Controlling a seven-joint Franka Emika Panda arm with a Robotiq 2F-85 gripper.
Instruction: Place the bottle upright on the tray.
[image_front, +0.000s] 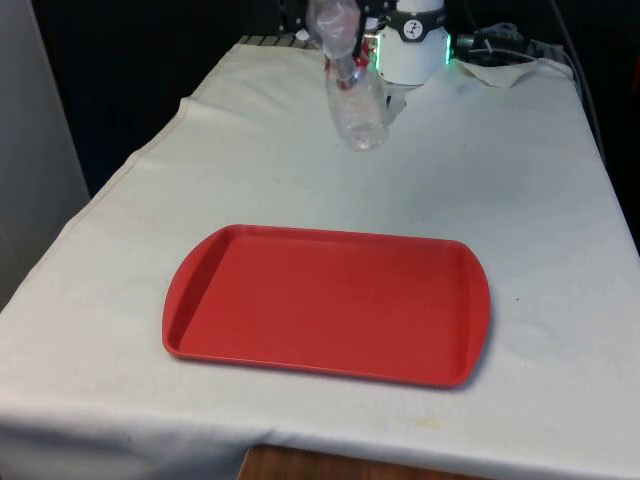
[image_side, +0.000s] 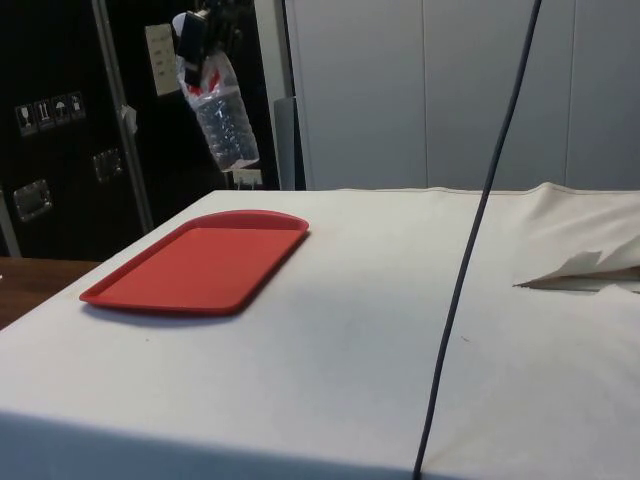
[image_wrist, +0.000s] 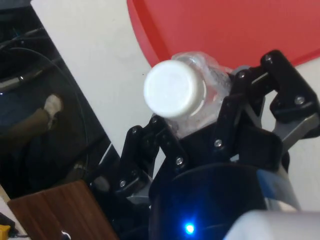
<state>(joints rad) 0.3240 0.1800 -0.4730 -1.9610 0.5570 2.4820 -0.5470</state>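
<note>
Claw (image_wrist: 200, 127) clenched on the bottle (image_side: 226, 118), gripping it round the body at the red label, well below the white cap (image_wrist: 174, 88). Fingers (image_wrist: 235, 107) pinch it from both sides, cap sticks out past the claw in the wrist view. Bottle is clear plastic, hangs below the claw, well off the table (image_side: 400, 300), body tilted a bit rather than plumb. In the side view the claw (image_side: 200, 35) sits high near the picture's top, bottle body slanting down and away from it. In the front view the bottle (image_front: 358, 100) hangs in front of the robot base, claw blurred above it. Red tray (image_front: 325, 302) lies flat on the white cloth, well below the claw and offset from it, nothing on it. Tray's corner (image_wrist: 225, 25) shows beyond the cap in the wrist view
</note>
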